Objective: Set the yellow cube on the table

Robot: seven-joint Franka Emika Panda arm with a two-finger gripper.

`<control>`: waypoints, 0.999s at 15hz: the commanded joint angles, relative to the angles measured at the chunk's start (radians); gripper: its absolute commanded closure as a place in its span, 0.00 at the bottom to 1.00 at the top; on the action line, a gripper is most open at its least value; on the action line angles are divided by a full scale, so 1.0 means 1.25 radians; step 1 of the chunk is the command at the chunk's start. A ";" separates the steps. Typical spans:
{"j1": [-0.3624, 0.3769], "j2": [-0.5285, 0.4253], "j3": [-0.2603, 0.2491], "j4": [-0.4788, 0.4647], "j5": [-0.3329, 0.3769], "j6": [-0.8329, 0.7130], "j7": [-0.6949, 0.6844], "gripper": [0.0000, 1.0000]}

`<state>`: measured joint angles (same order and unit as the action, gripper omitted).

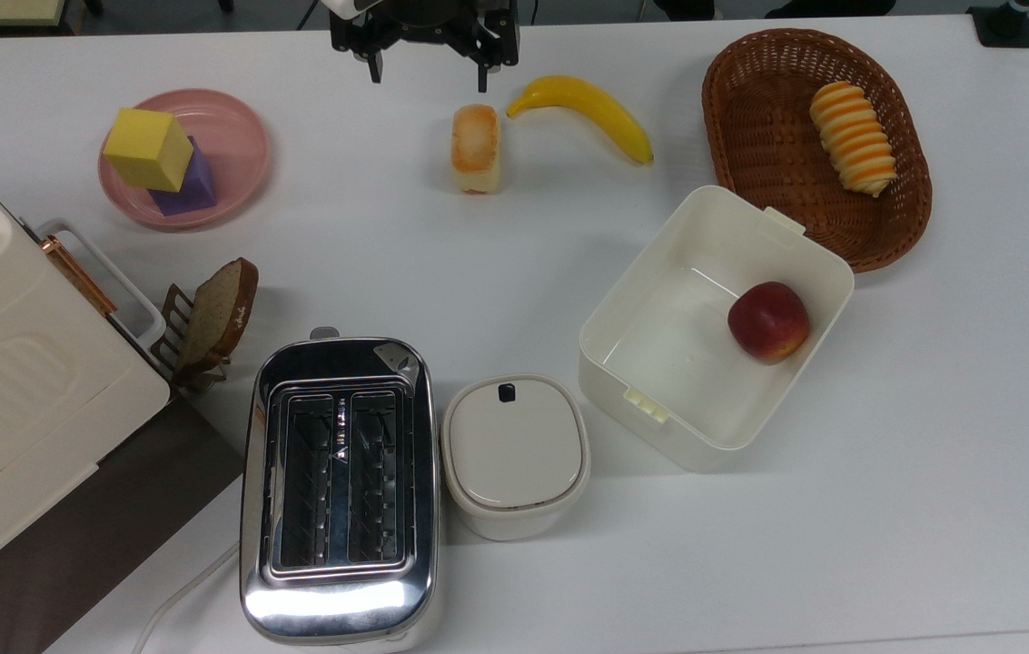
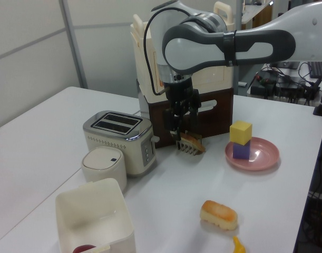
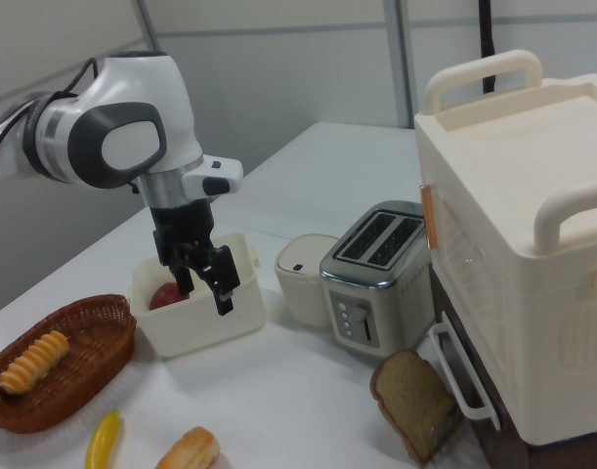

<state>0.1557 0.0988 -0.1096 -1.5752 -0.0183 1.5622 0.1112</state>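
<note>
The yellow cube (image 1: 148, 148) (image 2: 240, 132) rests tilted on top of a purple cube (image 1: 192, 186) (image 2: 241, 151), both inside the pink plate (image 1: 237, 127) (image 2: 263, 156) at the top view's upper left. My gripper (image 1: 430, 73) (image 2: 183, 125) (image 3: 203, 289) hangs open above the white table (image 1: 932, 454), near the top view's upper middle. It is well to the right of the plate in the top view, and nothing is between its fingers.
A bread roll (image 1: 476, 147) and a banana (image 1: 587, 111) lie just below the gripper in the top view. A wicker basket (image 1: 750, 136), a white box (image 1: 786, 236) with an apple, a toaster (image 1: 337, 481), a lidded pot (image 1: 514, 454) and a toast rack (image 1: 210, 322) crowd the rest.
</note>
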 commanded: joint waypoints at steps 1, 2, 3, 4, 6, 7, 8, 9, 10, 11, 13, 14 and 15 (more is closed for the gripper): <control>0.008 0.009 -0.010 -0.009 -0.011 0.014 0.009 0.00; 0.008 0.009 -0.011 -0.009 -0.011 0.015 0.008 0.00; 0.008 0.011 -0.011 -0.009 -0.012 0.017 0.008 0.00; 0.008 0.011 -0.011 -0.010 -0.011 0.018 0.008 0.00; 0.004 0.011 -0.011 -0.010 -0.012 0.019 0.007 0.00; 0.003 0.011 -0.011 -0.010 -0.012 0.019 0.007 0.00; 0.003 0.011 -0.011 -0.010 -0.012 0.020 0.007 0.00; -0.001 0.011 -0.011 -0.010 -0.012 0.020 0.007 0.00; -0.001 0.011 -0.011 -0.010 -0.012 0.020 0.006 0.00; -0.001 0.011 -0.011 -0.010 -0.012 0.020 0.006 0.00; -0.001 0.011 -0.011 -0.010 -0.012 0.020 -0.001 0.00; -0.001 0.011 -0.011 -0.010 -0.012 0.019 -0.008 0.00; -0.001 0.011 -0.011 -0.010 -0.011 0.018 -0.012 0.00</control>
<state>0.1459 0.1218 -0.1145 -1.5764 -0.0187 1.5630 0.1103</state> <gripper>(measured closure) 0.000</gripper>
